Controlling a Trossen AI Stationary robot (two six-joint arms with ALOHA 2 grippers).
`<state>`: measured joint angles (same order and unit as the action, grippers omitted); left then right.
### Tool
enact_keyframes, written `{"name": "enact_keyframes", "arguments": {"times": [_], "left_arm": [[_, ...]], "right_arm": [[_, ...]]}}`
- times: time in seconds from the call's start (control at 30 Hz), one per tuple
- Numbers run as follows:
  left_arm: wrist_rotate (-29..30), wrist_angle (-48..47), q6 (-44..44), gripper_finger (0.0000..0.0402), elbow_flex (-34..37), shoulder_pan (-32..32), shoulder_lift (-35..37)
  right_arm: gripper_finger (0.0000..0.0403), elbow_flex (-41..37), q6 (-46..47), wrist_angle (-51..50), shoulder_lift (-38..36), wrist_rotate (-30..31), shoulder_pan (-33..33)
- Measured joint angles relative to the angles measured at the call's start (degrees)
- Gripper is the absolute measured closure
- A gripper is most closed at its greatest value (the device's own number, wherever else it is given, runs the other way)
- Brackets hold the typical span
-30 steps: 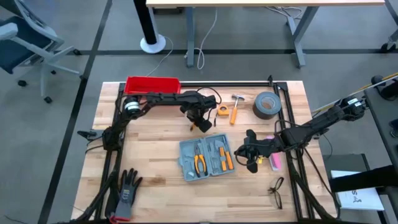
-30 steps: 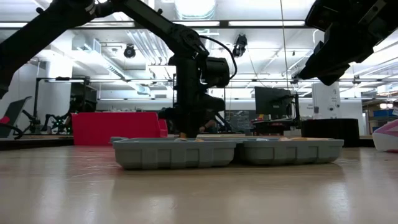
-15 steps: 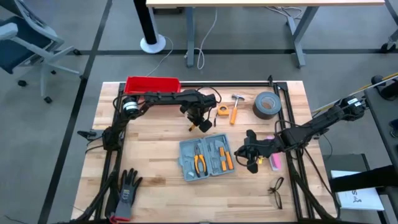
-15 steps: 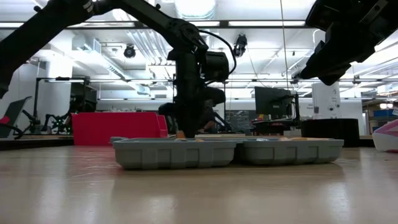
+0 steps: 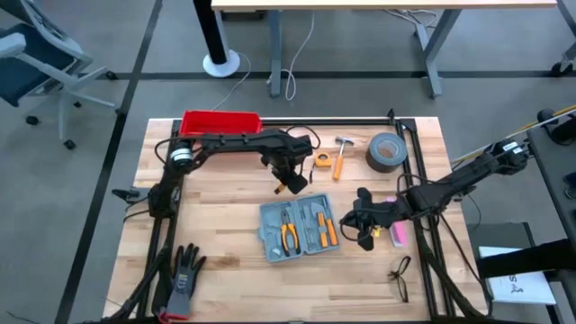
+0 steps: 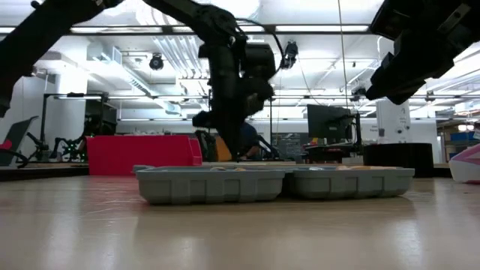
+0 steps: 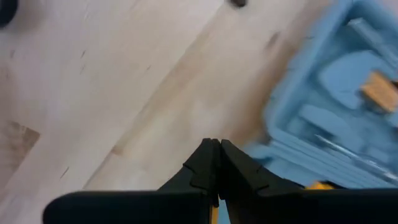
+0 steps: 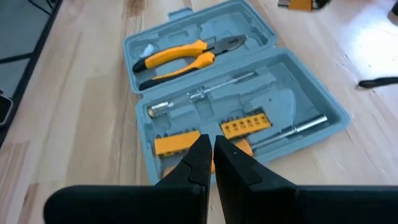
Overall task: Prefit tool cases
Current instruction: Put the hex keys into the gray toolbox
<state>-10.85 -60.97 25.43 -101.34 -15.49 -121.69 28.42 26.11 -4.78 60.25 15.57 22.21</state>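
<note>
Hovering above the bare wood just past the tool case (image 5: 299, 229), at its twelve o'clock edge, the left gripper (image 5: 290, 184) has its fingers (image 7: 210, 163) pinched together; a sliver of yellow shows between them in the left wrist view, but what it is cannot be told. The case lies open and flat near the middle of the table (image 5: 225, 243), with yellow-handled pliers (image 8: 180, 55) in one half and a strip of bits (image 8: 245, 124) in the other. The right gripper (image 5: 360, 222) hangs at the case's three o'clock side, fingers clenched on nothing. Open wood lies at nine o'clock of the case. A hammer (image 5: 340, 158) and a tape roll (image 5: 386, 151) sit toward one o'clock, a red bin (image 5: 220, 122) toward eleven.
</note>
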Motion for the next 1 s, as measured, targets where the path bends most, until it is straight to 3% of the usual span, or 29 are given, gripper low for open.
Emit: {"name": "enact_keyframes", "arguments": {"times": [0.27, 0.47, 0.77, 1.0], "left_arm": [[0.13, 3.18, 2.24, 0.0393, 0.13, 3.93, 5.16], [1.10, 9.36, 4.23, 0.0393, 0.15, 8.18, 7.92], [7.35, 15.75, 6.62, 0.0393, 0.22, 14.58, 11.34], [9.14, 23.26, 6.64, 0.0393, 0.24, 18.98, 12.13]], "right_arm": [[0.0401, -1.12, 0.59, -0.82, -5.01, -0.08, 1.36], [0.0401, -1.72, 1.86, 0.79, -4.85, -1.42, 1.86], [0.0383, -9.29, 1.10, 27.09, -4.68, -2.33, 1.80], [0.0346, -11.74, 3.32, 31.24, -4.63, -2.64, 1.80]]}}
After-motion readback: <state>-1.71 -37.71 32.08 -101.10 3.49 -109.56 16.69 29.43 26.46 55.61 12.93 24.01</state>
